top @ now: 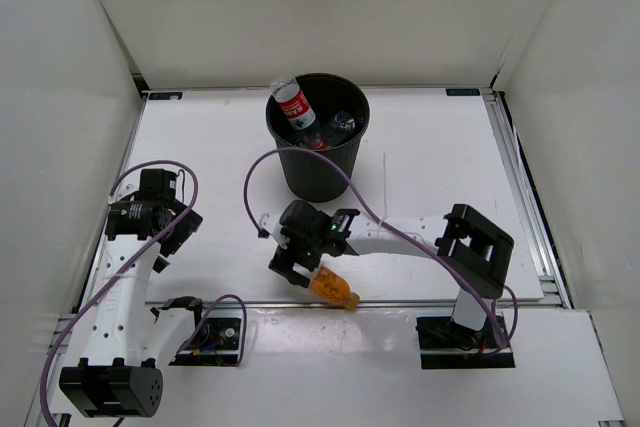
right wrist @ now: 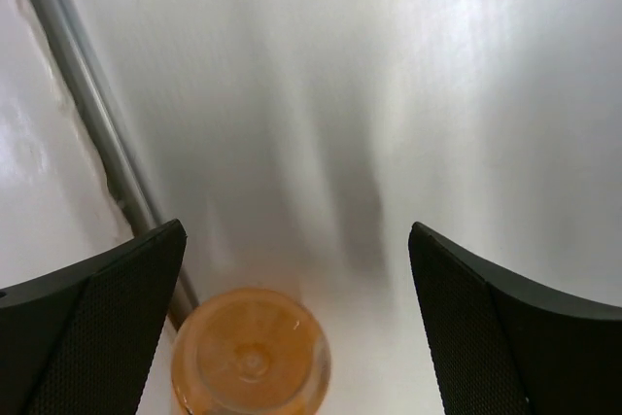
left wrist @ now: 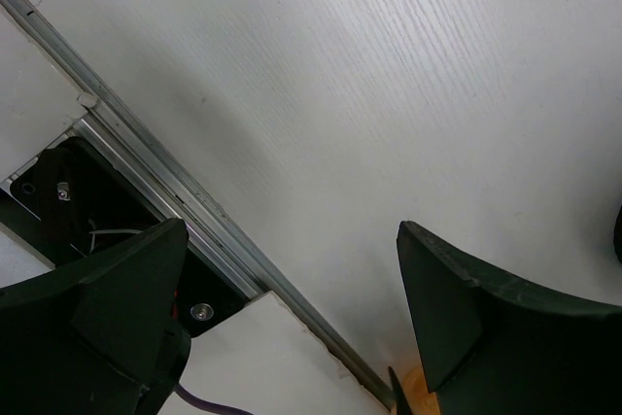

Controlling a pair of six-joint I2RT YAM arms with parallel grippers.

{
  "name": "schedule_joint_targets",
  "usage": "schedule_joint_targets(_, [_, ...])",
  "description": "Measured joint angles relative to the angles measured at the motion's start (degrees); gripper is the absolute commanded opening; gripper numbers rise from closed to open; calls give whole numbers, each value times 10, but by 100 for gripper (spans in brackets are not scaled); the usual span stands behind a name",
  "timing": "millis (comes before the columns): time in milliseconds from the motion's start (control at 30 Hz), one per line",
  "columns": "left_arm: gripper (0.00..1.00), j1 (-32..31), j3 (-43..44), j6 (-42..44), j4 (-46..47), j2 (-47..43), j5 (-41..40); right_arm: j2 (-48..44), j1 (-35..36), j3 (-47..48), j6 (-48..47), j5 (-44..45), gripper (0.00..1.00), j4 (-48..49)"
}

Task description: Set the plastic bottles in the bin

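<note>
- A white table (top: 430,167) boxed in by plain white walls (top: 320,7); the arms are mounted at its near edge
- The bin (top: 318,172) stands far and central; a red-labelled bottle (top: 295,107) leans out over its far-left rim; at least one clear bottle (top: 342,124) lies inside
- A purple cable (top: 247,187) loops across the near face of the bin
- The orange bottle (top: 334,288) lies on its side at the near-centre, just beside the metal rail (right wrist: 92,123)
- The right gripper (right wrist: 296,230) hangs over that bottle; its jaws stand wide, one on each side, neither touching it
- The left gripper (left wrist: 292,228) sits well to the left; its jaws are spread wide over bare table, holding nothing; an orange sliver shows at the bottom edge of its wrist view
</note>
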Motion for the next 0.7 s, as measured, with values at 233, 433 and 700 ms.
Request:
schedule_joint_targets(233, [100, 0, 0, -4, -1, 0, 0, -3, -18, 96, -12, 38, 100, -29])
schedule_joint_targets(433, [100, 0, 0, -5, -1, 0, 0, -14, -19, 115, -7, 54, 100, -92])
schedule_joint_targets(700, [100, 0, -9, -5, -1, 0, 1, -144, -19, 31, 54, 60, 100, -142])
